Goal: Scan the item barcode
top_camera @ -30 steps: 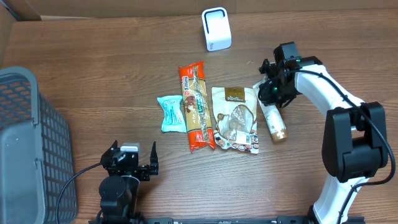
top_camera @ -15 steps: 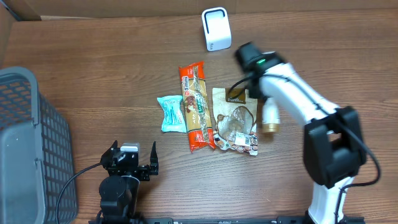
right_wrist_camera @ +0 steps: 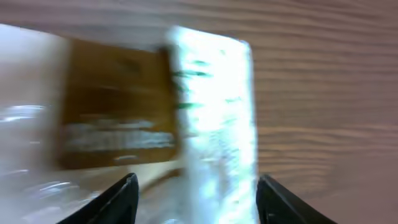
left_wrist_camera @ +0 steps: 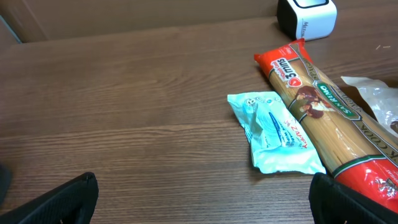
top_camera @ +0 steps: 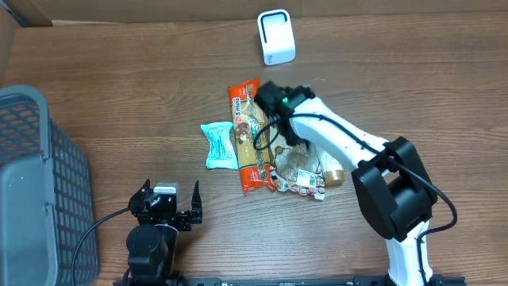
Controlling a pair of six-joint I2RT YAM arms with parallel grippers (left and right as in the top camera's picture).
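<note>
Several items lie mid-table: a long red-and-orange spaghetti pack (top_camera: 248, 141) (left_wrist_camera: 323, 106), a teal packet (top_camera: 218, 146) (left_wrist_camera: 277, 132), a clear bag with a brown label (top_camera: 300, 163) (right_wrist_camera: 118, 102), and a small bottle (top_camera: 333, 171) mostly under the right arm. The white scanner (top_camera: 276, 37) (left_wrist_camera: 308, 14) stands at the far edge. My right gripper (top_camera: 268, 135) (right_wrist_camera: 196, 200) hovers over the seam between bag and bottle, jaws apart, the view blurred. My left gripper (top_camera: 167, 208) (left_wrist_camera: 199, 208) rests open near the front edge, holding nothing.
A grey mesh basket (top_camera: 40, 183) fills the left side. Cardboard walls (top_camera: 143, 9) border the far edge. The right arm stretches across the bag and the bottle. Bare wood lies between the left gripper and the teal packet.
The right arm has swung from beside the bottle at the right to over the bag and bottle, and its jaws have opened. The bottle sits slightly further left. The left arm is still.
</note>
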